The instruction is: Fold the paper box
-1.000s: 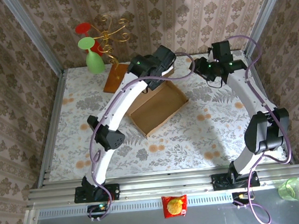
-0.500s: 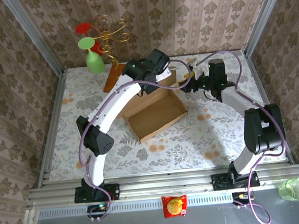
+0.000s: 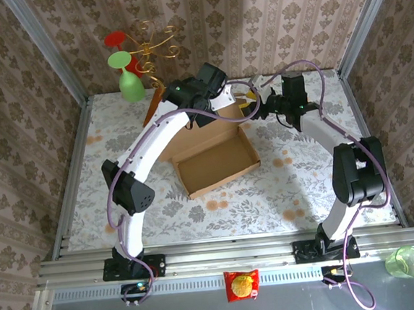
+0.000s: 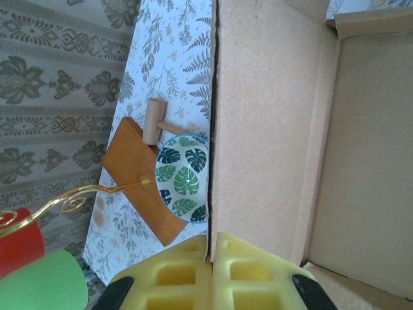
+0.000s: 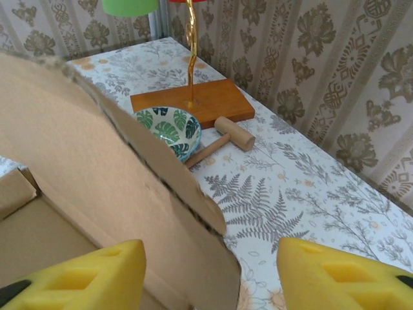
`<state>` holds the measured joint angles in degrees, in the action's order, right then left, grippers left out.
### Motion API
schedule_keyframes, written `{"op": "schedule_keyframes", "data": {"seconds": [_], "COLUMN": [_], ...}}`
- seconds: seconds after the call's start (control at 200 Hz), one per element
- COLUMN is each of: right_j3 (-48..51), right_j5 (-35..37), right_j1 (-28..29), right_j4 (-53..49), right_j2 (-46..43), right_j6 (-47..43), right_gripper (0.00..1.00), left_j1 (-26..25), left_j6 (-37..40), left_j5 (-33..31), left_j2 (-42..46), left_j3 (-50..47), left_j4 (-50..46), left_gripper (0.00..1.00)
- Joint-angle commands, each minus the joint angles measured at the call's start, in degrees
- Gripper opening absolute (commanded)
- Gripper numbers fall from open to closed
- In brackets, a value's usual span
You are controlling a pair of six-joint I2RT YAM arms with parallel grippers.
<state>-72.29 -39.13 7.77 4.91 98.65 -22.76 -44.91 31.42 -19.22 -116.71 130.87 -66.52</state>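
The paper box (image 3: 215,161) is a shallow brown cardboard box, open on top, in the middle of the table. My left gripper (image 3: 221,109) is at its far wall. In the left wrist view the yellow fingers (image 4: 215,240) are shut on that upright wall's (image 4: 264,129) top edge. My right gripper (image 3: 255,109) is at the box's far right corner, open. In the right wrist view its yellow fingertips (image 5: 210,278) stand wide apart, with a raised cardboard flap (image 5: 129,194) between them, nearer the left pad (image 5: 77,274).
Behind the box lie a leaf-patterned bowl (image 4: 184,177), a wooden mallet (image 4: 153,123) and the orange-brown base board (image 3: 155,105) of the gold wire stand (image 3: 153,40) holding a green glass (image 3: 129,78) and a red one (image 3: 117,39). Wallpapered walls close the table.
The right gripper has swung left to the box's far right corner. The left gripper has barely moved, and the box has turned and slid slightly.
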Motion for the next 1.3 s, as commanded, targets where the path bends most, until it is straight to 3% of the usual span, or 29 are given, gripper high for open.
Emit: {"op": "schedule_keyframes", "data": {"seconds": [0.0,0.495,0.65,0.795,1.03,1.2,1.295], "right_j3": [-2.0,-1.2,0.7,3.0,4.9,5.1,5.2], "right_j5": [-1.3,3.3,6.9,5.5,4.3,4.1,4.0], "right_j1": [1.0,3.0,3.2,1.7,0.8,0.8,0.8], "right_j4": [-3.0,-4.1,-2.6,-1.4,-0.3,-0.2,-0.4], "right_j2": [1.4,0.6,-0.8,-2.3,-3.1,-3.0,-2.9], "right_j6": [-1.8,1.0,1.9,1.9,2.2,2.4,2.4], "right_gripper": [0.48,0.01,0.00,0.00,0.00,0.00,0.00], "left_j1": [0.5,-0.1,0.2,3.0,12.2,21.4,27.9], "left_j6": [1.0,-3.4,-9.7,-18.6,-33.8,-40.0,-42.6], "left_j5": [1.4,4.1,2.6,2.9,8.5,19.7,30.3], "left_j2": [1.9,1.5,4.0,9.0,26.4,42.9,49.2], "left_j3": [0.2,1.2,0.2,-2.1,-25.6,-53.2,-65.0], "left_j4": [1.9,3.1,4.7,3.0,7.1,24.5,36.0], "left_gripper": [0.00,0.00,0.43,0.53,0.56,0.61,0.61]}}
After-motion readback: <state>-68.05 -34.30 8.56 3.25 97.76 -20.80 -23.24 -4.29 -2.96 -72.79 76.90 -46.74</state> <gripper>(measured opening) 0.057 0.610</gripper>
